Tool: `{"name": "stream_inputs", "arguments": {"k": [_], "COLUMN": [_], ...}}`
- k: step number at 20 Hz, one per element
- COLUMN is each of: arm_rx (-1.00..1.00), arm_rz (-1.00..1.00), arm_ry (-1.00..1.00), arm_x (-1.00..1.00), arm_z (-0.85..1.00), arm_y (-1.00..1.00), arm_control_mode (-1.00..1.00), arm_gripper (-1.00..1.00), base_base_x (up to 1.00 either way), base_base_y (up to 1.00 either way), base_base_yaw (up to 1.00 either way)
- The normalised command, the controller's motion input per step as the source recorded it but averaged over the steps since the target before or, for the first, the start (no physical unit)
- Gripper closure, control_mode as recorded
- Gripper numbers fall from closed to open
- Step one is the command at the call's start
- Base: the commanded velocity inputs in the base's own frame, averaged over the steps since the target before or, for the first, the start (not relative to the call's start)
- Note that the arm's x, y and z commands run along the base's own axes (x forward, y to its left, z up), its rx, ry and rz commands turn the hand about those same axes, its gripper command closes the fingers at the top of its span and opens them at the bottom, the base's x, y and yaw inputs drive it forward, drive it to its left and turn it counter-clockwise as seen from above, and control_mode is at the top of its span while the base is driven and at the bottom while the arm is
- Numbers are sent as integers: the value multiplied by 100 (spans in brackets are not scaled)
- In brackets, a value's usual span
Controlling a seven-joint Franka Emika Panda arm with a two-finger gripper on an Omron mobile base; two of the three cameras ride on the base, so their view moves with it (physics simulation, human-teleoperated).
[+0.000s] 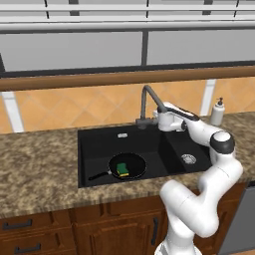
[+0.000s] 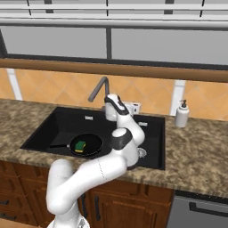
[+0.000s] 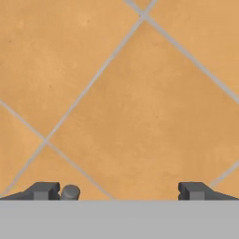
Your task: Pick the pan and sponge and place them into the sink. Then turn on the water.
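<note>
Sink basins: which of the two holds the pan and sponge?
The large basin, on the left in both base views. The pan lies in it with the sponge inside; the smaller basin shows just its drain.

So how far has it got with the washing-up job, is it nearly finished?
Nearly. The pan already lies in the large basin of the sink, with the sponge resting inside it. The open, empty gripper is up at the faucet, facing the tiled wall. No water runs yet, so turning it on is left.

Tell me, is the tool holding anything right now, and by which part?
Nothing is held. The tool stands open facing the tiled wall; the sponge lies in the pan.
</note>
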Motion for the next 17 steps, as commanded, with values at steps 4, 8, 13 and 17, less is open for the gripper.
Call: {"name": "stream_inputs", "arguments": {"k": [4,8,13,17], "arm_rx": [0,0,0,0], "arm_rz": [0,0,0,0], "arm_ry": [-1,-3,-3,-3], "arm_x": [0,0,0,0], "arm_z": [0,0,0,0], "arm_y": [-42,-44,-44,-41], "arm_control_mode": [-100,-100,-100,-100], "arm_gripper": [-100,-100,-100,-100], "base_base_x": [0,0,0,0], "base_base_y": [0,0,0,0], "base_base_yaw": [0,0,0,0]}}
